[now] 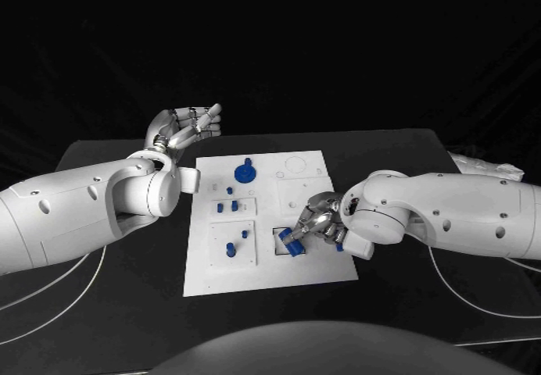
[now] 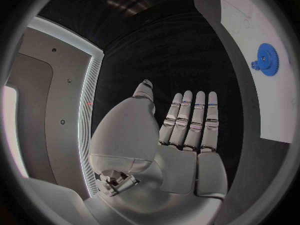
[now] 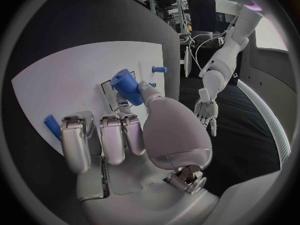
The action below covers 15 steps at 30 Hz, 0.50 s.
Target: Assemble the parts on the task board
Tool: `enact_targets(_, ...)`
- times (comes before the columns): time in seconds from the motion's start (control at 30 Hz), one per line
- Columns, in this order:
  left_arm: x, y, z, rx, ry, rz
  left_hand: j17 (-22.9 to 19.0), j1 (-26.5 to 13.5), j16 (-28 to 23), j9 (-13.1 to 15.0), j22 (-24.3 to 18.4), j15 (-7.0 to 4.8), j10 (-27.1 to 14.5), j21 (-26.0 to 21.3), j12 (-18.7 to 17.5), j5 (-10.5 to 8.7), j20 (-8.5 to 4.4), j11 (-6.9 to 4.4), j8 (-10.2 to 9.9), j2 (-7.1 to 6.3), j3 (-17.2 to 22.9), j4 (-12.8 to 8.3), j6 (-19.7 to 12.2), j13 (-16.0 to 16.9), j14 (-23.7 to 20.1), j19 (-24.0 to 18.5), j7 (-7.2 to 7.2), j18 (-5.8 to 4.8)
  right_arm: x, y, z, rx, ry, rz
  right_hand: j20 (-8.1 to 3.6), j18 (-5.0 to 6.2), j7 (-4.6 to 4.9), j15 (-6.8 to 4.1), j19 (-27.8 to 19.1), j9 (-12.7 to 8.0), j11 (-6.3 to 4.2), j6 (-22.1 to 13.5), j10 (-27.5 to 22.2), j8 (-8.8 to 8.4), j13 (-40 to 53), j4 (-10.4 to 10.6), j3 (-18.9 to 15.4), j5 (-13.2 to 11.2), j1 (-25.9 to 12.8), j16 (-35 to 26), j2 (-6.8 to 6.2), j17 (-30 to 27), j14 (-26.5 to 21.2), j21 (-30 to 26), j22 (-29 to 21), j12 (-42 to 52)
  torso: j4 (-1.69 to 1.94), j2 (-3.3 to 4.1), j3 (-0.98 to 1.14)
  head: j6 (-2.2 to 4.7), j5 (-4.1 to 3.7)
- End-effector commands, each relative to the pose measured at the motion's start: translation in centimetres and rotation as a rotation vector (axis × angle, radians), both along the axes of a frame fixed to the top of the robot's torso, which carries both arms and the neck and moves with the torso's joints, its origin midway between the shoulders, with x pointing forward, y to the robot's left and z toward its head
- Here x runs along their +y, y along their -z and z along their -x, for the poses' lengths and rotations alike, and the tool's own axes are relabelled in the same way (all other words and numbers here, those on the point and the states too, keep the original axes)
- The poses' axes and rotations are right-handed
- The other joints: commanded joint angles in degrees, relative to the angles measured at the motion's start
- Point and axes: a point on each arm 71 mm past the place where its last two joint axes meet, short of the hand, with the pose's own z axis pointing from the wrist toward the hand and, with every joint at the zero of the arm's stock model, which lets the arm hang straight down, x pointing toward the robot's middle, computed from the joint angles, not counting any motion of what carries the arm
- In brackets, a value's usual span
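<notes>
So the white task board (image 1: 270, 266) sits in the middle of the black table (image 1: 112, 312), and the right hand (image 1: 319, 226) is down over its near right part. It's got a blue cylinder-shaped part (image 3: 127, 86) pinched between the thumb and a finger, with the other fingers curled alongside. From the head camera that part (image 1: 292, 245) sits just at the fingertips, right over a small dark-outlined rectangular recess on the board. I can't tell if it's actually touching the board or hanging just above it.

The left hand (image 1: 186, 127) is well away from all that, raised off the board's far left corner, holding nothing, fingers straight and side by side in its wrist camera (image 2: 187, 130).

Other parts are on the board: a blue gear (image 1: 245, 173) near the far edge, which the left wrist camera also catches (image 2: 267, 59), a few little blue pegs (image 1: 229, 206) in a square panel left of centre, and another blue piece (image 1: 230, 250) in the panel closer to the robot.
</notes>
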Motion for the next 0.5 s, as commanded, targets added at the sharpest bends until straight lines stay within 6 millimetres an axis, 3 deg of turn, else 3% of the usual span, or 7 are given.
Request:
enact_targets(0.03, -0.26, -0.14, 0.04, -0.009, 0.017, 0.005, -0.05, 0.0, 0.19, -0.08, -0.05, -0.05, -0.43, -0.13, 0.2, 0.27, 0.07, -0.14, 0.17, 0.51, -0.3, 0.0, -0.45, -0.05, -0.4, 0.3, 0.49, 0.35, 0.05, 0.3, 0.14, 0.004, -0.005, 0.021, 0.31, -0.39, -1.98, 0.35, 5.9, -0.23, 0.29, 2.32, 5.9, -0.46, 15.09, -0.37, 0.93, -0.81, -0.94, 0.23, 0.0, 15.09, 5.96, 0.26, 15.05, 0.22, 0.04, 0.0, -0.04, 0.0, 0.04)
enact_targets(0.5, -0.31, -0.14, 0.06, -0.007, 0.019, 0.005, -0.06, 0.0, 0.2, -0.08, -0.05, -0.05, -0.43, -0.13, 0.2, 0.27, 0.07, -0.14, 0.17, 0.52, -0.3, 0.0, -0.45, -0.05, -0.41, 0.3, 0.49, 0.35, 0.32, 0.32, 0.02, -0.005, 0.0, 0.031, 0.52, -0.39, -1.63, 0.48, 5.9, -1.05, 0.59, 2.52, 5.9, -1.81, 15.09, 2.78, -2.38, -5.29, -4.61, 0.23, -1.11, 15.09, 5.96, 0.26, 15.05, 0.22, -0.01, -0.01, -0.03, 0.0, 0.02)
